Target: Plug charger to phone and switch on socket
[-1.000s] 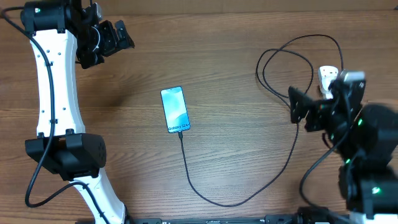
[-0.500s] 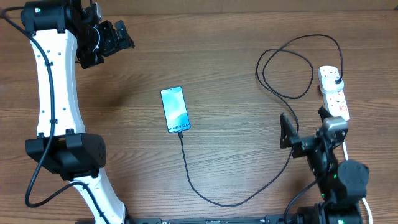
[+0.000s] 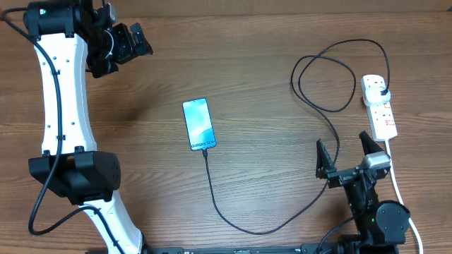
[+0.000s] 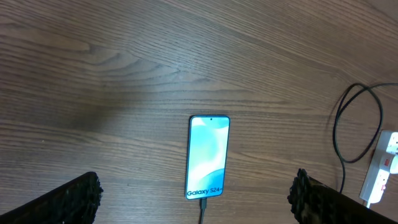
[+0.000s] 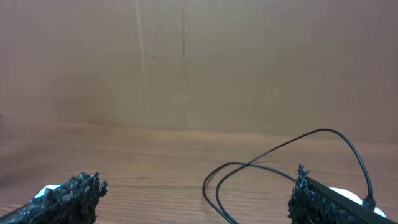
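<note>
Brown wall point(image 5: 249, 62) in right wrist view, phone point(image 3: 198, 123) and socket point(image 3: 383, 120) overhead

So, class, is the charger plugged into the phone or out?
In. The connector of the charger meets the lower edge of the phone in both overhead and left wrist views.
</note>
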